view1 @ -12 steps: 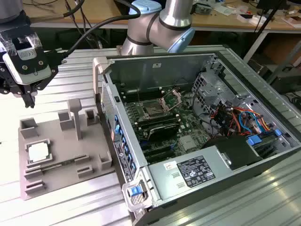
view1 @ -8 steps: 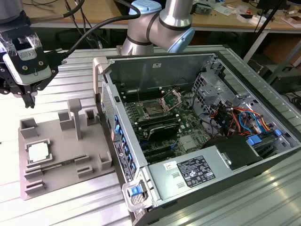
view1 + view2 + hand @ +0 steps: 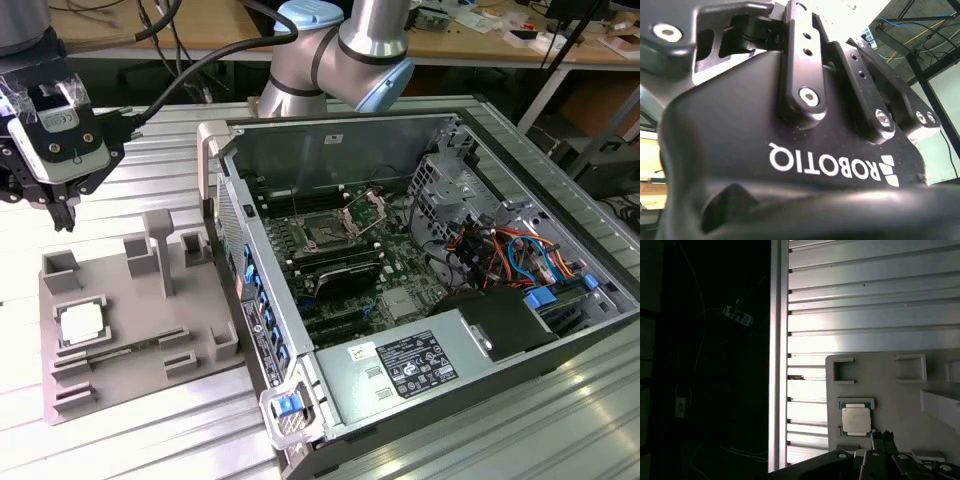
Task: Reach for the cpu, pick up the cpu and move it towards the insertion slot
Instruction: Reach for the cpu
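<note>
Your black gripper point(image 3: 65, 205) hangs over the slatted aluminium table point(image 3: 150, 440) at the exterior view's left, above the flat grey plastic fixture plate point(image 3: 135, 305). It holds nothing. It is fully shut.

The cpu point(image 3: 80, 325) is a small flat square chip with a pale silvery metal top. It lies flat inside a raised square grey frame point(image 3: 62, 308) on that plate, well below the gripper. In the first wrist view the cpu point(image 3: 856, 420) lies near the gripper.

The first risk is at the pickup. The frame hugs the chip closely, so an off-centre descent would land on the rim instead of beside the chip. The chip is thin and smooth too, and a shallow or skewed grasp could let it tilt or slip free.

The second risk is the carry. The grey upright posts point(image 3: 160, 250) stand on the plate between the cpu and the open grey metal computer case point(image 3: 340, 140), and the case's near wall rises past them. A low, straight path would clip one or the other.

The insertion slot point(image 3: 325, 237), a dark square socket on the green board, sits deep inside the case, and its shiny hinged metal retention frame point(image 3: 365, 212) stands raised just beside it — a tilted approach could knock that frame. Watch the black cable point(image 3: 190, 75) looping from the wrist as well, since it could snag on the case's edge.
</note>
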Available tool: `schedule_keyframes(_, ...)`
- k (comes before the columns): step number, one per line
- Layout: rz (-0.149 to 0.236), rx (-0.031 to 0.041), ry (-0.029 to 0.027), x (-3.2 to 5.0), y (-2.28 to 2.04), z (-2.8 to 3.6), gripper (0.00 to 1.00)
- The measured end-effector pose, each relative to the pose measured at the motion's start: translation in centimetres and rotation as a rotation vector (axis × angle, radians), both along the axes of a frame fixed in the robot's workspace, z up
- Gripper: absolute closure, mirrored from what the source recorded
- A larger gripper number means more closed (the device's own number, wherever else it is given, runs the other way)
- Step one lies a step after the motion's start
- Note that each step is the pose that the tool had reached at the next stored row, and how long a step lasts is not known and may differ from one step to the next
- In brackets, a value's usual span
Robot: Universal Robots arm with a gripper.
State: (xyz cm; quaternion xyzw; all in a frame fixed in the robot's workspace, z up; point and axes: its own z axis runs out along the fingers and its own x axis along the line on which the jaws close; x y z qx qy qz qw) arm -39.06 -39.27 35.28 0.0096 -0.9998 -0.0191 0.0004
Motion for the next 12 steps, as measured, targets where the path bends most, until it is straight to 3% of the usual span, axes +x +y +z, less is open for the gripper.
schedule_keyframes(12, 0.000, 0.0000, 0.0000, 0.00, 0.00, -0.14, 0.89)
